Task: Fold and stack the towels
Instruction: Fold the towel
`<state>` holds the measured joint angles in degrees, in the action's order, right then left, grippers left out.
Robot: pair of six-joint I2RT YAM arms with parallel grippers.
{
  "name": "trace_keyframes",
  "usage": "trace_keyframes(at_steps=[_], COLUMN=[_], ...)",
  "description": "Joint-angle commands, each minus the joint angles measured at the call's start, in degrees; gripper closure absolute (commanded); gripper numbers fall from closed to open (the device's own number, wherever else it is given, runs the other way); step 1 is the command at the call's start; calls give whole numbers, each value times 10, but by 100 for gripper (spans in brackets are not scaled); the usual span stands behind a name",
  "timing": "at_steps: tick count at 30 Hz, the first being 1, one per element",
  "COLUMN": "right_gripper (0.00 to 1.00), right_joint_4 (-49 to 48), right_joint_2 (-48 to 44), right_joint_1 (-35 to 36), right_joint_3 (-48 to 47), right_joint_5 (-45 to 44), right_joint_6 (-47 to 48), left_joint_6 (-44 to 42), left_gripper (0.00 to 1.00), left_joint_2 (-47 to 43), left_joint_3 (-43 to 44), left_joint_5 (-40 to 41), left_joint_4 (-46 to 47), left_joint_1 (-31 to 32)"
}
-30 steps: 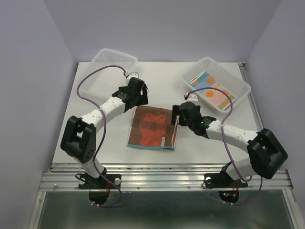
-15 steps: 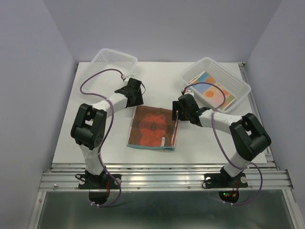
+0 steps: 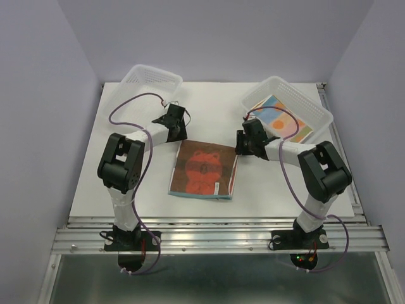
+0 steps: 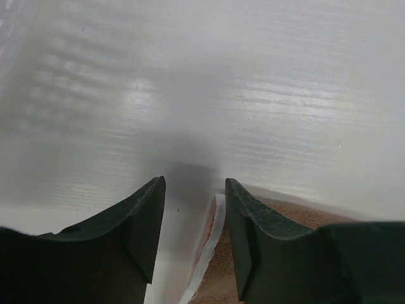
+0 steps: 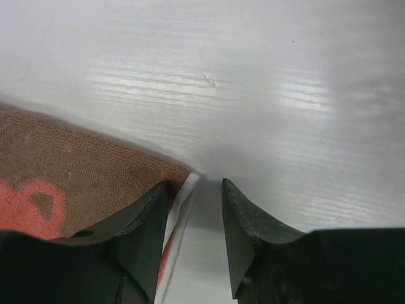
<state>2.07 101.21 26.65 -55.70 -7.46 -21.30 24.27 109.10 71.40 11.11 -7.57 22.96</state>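
A brown towel [image 3: 204,170] with a red bear print lies flat on the table's middle. My left gripper [image 3: 179,132] is down at its far left corner. In the left wrist view the left gripper [image 4: 193,185] is open, and the towel's white-edged corner [image 4: 212,237] lies between the fingers against the right one. My right gripper [image 3: 242,144] is at the far right corner. In the right wrist view the right gripper [image 5: 194,185] is open, with the brown towel [image 5: 76,158] under its left finger and the white hem in the gap.
A clear mesh basket [image 3: 136,75] stands empty at the back left. A second basket [image 3: 316,107] at the back right holds a pastel towel with orange spots [image 3: 281,123]. The white table [image 3: 126,199] ends at a metal rail near the arm bases.
Both arms have reached farther back and lowered their grippers onto the towel's two far corners. Both pairs of jaws have narrowed. The towel has not moved.
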Motion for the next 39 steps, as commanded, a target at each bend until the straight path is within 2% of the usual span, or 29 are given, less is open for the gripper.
trace_keyframes(at_steps=[1,4,7,9,13,18,21,23,25,28,29,35,39], right_gripper=[59,64,71,73,80,99,99,99,99,99,99,99,99], right_joint_4=[-44,-46,-43,-44,-44,-46,-55,-56,-45,-34,-34,-30,-32], right_joint_2=[4,10,14,14,14,3,-9,-15,-20,-22,-22,-22,-18], right_joint_1=[0,0,0,0,0,1,0,0,0,1,0,-1,0], right_joint_3=[-27,-27,-28,-27,-26,-20,-13,-7,-6,-5,-3,-1,-3], right_joint_5=[45,53,56,55,55,59,56,40,29,19,19,17,16], right_joint_6=[26,27,26,22,19,24,25,25,26,30,31,35,35], left_joint_6=[-9,-10,-11,-9,-5,10,17,24,27,33,32,32,35], left_gripper=[48,56,76,100,100,100,100,89,72,66,61,60,60], left_joint_2=[14,23,25,25,18,-25,-49,-69,-83,-93,-94,-75,-70], left_joint_3=[8,8,4,2,-4,-25,-28,-28,-33,-43,-51,-66,-87], left_joint_5=[-18,-35,-57,-69,-79,-66,-60,-61,-66,-68,-83,-128,-125], left_joint_4=[24,27,31,29,29,41,40,31,27,25,33,38,47], left_joint_1=[-6,-9,-12,-13,-20,-23,-24,-26,-26,-26,-26,-26,-26])
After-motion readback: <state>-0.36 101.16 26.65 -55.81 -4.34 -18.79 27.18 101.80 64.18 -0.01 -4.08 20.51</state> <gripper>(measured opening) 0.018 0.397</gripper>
